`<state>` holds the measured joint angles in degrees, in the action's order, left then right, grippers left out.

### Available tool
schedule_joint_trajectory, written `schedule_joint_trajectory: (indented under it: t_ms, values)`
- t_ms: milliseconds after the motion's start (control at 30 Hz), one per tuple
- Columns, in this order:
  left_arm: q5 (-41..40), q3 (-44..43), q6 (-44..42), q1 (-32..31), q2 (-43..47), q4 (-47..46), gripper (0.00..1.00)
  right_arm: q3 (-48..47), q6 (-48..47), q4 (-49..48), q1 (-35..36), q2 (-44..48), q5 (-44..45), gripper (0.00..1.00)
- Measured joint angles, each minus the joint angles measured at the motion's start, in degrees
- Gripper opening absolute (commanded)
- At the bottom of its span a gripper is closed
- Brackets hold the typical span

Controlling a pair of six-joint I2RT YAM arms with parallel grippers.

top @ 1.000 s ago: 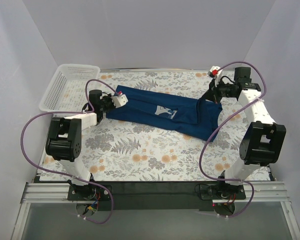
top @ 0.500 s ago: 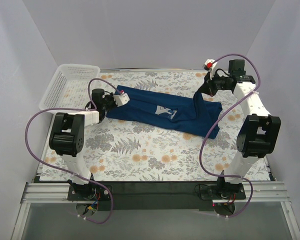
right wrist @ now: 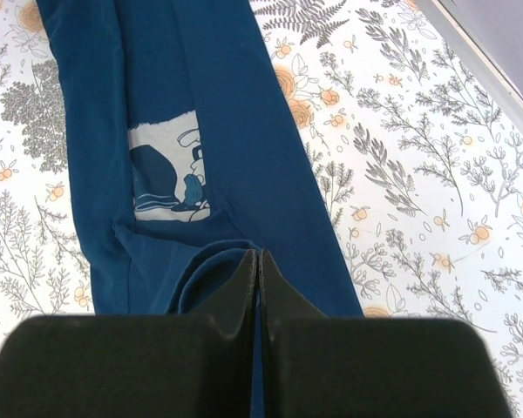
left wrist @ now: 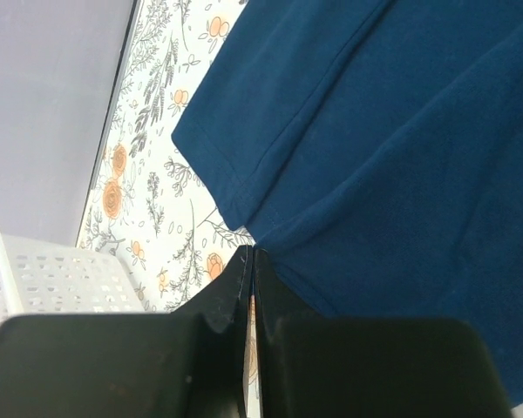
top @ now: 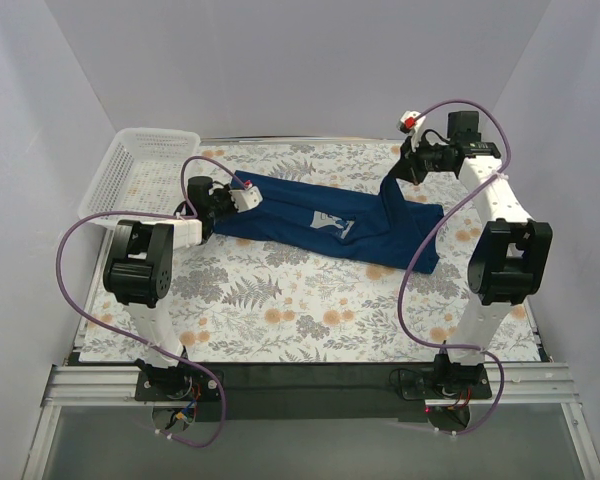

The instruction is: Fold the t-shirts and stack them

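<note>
Navy t-shirt [top: 300, 212] gripped by left end effector [left wrist: 251, 259] and right end effector [right wrist: 257, 258].

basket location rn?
Top view: the white lattice basket sits at the table's far-left corner, just left of the left pincer, which is shut on the navy t-shirt's end.

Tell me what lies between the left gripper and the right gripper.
The navy t-shirt spans the stretch, with the left gripper and right gripper each shut on an end; the top view shows it.

White lattice basket [top: 130, 180] at far-left corner of floral-print table [top: 280, 310].
</note>
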<state>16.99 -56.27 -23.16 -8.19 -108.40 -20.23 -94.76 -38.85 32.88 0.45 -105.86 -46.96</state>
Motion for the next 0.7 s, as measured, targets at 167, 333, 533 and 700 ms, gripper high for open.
schedule_joint_trajectory:
  t_ms: [167,333,533,700]
  values:
    - [-0.33,-0.15,-0.39,-0.2,-0.04,-1.31,0.0,-1.51,1.01,0.0,2.03,-1.55,1.33,0.01]
    - [-0.57,-0.15,-0.98,-0.26,-0.04,-3.02,0.0,-3.21,2.1,-0.31,3.85,-2.36,2.34,0.01]
    - [-0.72,-0.15,-1.27,-0.31,-0.07,-5.14,0.0,-3.87,3.39,-1.46,5.22,-3.5,3.91,0.01]
    - [-1.42,-0.15,-1.27,-0.33,-0.28,-8.09,0.0,-3.67,4.22,-1.99,5.22,-3.78,6.51,0.01]
